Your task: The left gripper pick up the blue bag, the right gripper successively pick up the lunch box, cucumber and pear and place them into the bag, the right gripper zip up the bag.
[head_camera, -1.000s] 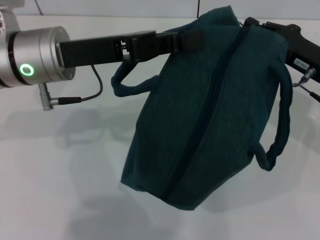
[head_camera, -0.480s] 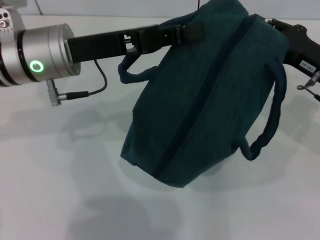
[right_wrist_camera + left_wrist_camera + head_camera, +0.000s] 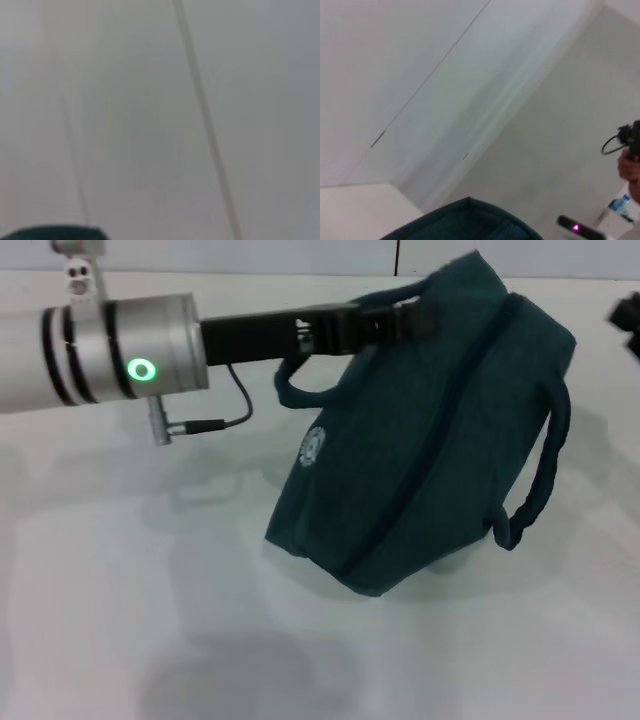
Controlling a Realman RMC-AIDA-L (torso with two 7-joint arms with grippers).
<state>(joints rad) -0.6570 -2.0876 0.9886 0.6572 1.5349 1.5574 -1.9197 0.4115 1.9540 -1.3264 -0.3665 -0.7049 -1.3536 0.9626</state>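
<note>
Counter [image 3: 150, 640], white, carries the blue bag [image 3: 430, 440], which leans with its lower edge toward the near side and its top corner raised toward the far wall. Zipper seam runs diagonally across the upper face, apparently closed; a small round white logo [image 3: 313, 445] marks the left panel. One loop handle [image 3: 535, 485] hangs down the right side, the other [image 3: 300, 395] droops at the left below the arm. Left gripper [image 3: 405, 320], on the arm with the silver cylinder [image 3: 130, 350] and green ring light, is clamped on the bag's top edge. Right gripper [image 3: 628, 315] shows only at the frame's right edge, apart from the bag; finger state cannot be told.
</note>
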